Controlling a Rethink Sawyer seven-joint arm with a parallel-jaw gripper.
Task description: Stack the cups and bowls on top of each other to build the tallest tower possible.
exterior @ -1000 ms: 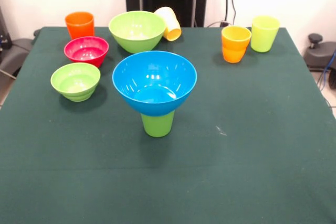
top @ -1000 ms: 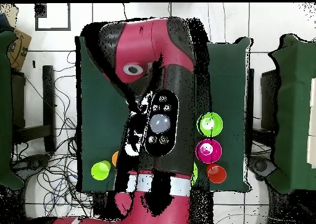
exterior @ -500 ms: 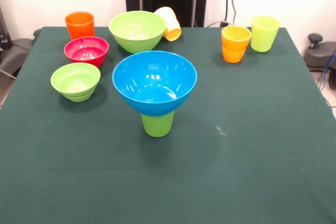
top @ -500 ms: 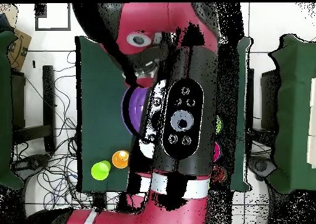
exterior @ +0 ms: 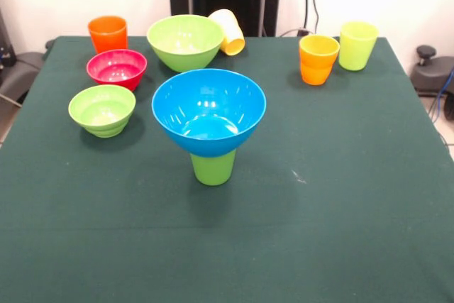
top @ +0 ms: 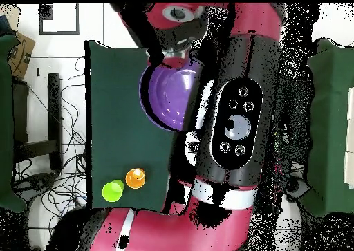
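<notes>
At the table's middle a large blue bowl [exterior: 209, 111] sits on an upright green cup [exterior: 213, 168] as a short tower. Around it stand an orange cup [exterior: 108, 33], a red bowl [exterior: 117, 67], a small lime bowl [exterior: 102, 109] and a large lime bowl [exterior: 185, 40]. A pale yellow cup [exterior: 228, 31] lies tipped beside the large lime bowl. An orange-yellow cup [exterior: 318, 59] and a yellow-green cup [exterior: 357, 45] stand to the right. Only the overhead view shows my gripper [top: 168, 60]; it grips the rim of a wide purple bowl [top: 169, 96] held high in the air.
The green cloth table [exterior: 340, 196] has open room at the front and right. In the overhead view my red and black arm [top: 235, 124] hides most of the table, leaving only the orange-yellow cup [top: 135, 178] and the yellow-green cup [top: 113, 190] in sight.
Overhead, my arm has swung toward the picture's top and right, carrying the purple bowl with it. Nothing on the table has moved in the front view.
</notes>
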